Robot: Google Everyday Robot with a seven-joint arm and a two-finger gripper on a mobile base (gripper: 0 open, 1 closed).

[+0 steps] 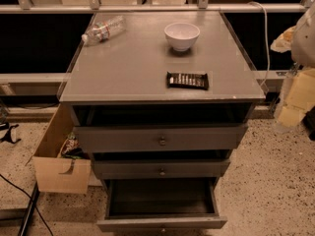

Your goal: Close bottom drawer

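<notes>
Gripper [303,36], a pale shape cut off at the right edge beside the table [133,63]; released or clenched, cannot tell. Bottom drawer [161,223] stands pulled out, its front cropped below.

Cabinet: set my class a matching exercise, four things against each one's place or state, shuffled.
Things:
1 bottle
2 bowl
3 bottom drawer
4 gripper

Places or states:
a pulled out, open
b lying on its side, back left of the top
c at the view's right edge
d upright on the top

Pairs: 1-b, 2-d, 3-a, 4-c
</notes>
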